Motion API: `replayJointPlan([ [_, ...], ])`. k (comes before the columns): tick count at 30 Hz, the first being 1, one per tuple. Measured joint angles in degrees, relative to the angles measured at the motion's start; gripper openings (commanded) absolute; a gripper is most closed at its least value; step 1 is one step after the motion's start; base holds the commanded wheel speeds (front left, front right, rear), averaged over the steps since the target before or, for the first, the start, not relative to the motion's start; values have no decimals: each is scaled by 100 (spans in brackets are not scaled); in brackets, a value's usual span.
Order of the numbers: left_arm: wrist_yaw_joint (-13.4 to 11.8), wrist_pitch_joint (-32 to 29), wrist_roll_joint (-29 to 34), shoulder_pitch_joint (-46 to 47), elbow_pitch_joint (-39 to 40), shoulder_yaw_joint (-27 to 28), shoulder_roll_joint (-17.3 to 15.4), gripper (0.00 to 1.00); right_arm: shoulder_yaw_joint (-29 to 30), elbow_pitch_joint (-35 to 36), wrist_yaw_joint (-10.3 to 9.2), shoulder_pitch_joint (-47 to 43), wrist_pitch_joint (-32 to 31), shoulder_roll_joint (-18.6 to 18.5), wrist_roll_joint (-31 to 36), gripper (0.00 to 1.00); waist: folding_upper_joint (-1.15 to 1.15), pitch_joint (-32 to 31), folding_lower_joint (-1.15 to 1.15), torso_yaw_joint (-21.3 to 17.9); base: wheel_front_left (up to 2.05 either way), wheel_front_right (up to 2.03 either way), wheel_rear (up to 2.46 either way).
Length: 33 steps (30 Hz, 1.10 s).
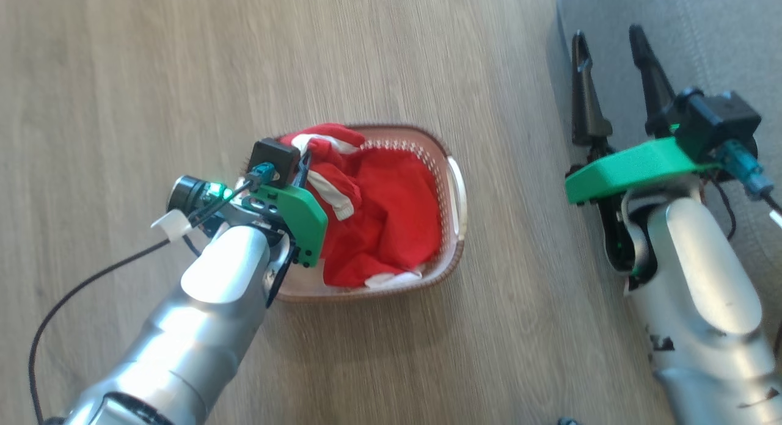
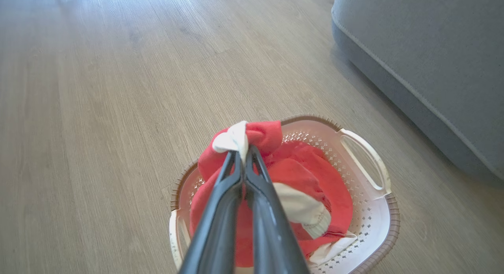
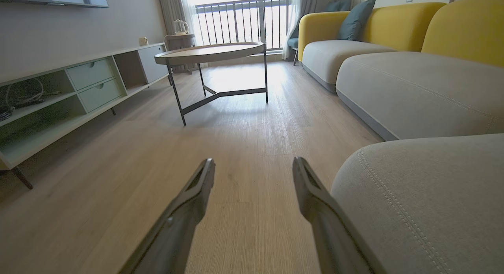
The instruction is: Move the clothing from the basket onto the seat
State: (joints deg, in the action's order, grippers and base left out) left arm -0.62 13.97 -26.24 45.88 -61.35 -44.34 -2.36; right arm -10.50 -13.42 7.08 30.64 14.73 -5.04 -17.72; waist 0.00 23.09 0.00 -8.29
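The left gripper (image 2: 244, 152) is shut tight on a bunch of the red clothing (image 2: 315, 179). A bit of white trim is folded over its tips. The pinched part is held up above the rest of the clothing, which is heaped inside the basket (image 2: 390, 223). The basket is set on the wooden floor (image 2: 98, 89). A white handle (image 2: 366, 160) is seen on the side of the basket nearest the grey seat (image 2: 425, 49). The seat is found to the right of the basket, near it but not touching it. The right gripper (image 1: 606, 35) is held wide open, and nothing is gripped by it. One of its fingers is seen over the floor and the other over the edge of the seat. A round table (image 3: 212, 51) is seen farther down the room.
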Motion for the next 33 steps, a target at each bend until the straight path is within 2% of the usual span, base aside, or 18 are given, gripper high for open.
replayJointPlan([
  [7,-197,32,-316,-214,694,65,3,0,-109,-132,0,-384,0,-96,-53,100,0,-747,0,177,0,0,0],
  [15,-292,32,-298,-345,1380,293,9,0,-188,-188,0,-805,0,-214,-103,100,0,-1343,0,406,0,0,0],
  [33,-344,48,5,-303,2991,452,11,0,-236,-305,0,-1406,0,-226,-152,100,0,-2017,0,840,0,0,0],
])
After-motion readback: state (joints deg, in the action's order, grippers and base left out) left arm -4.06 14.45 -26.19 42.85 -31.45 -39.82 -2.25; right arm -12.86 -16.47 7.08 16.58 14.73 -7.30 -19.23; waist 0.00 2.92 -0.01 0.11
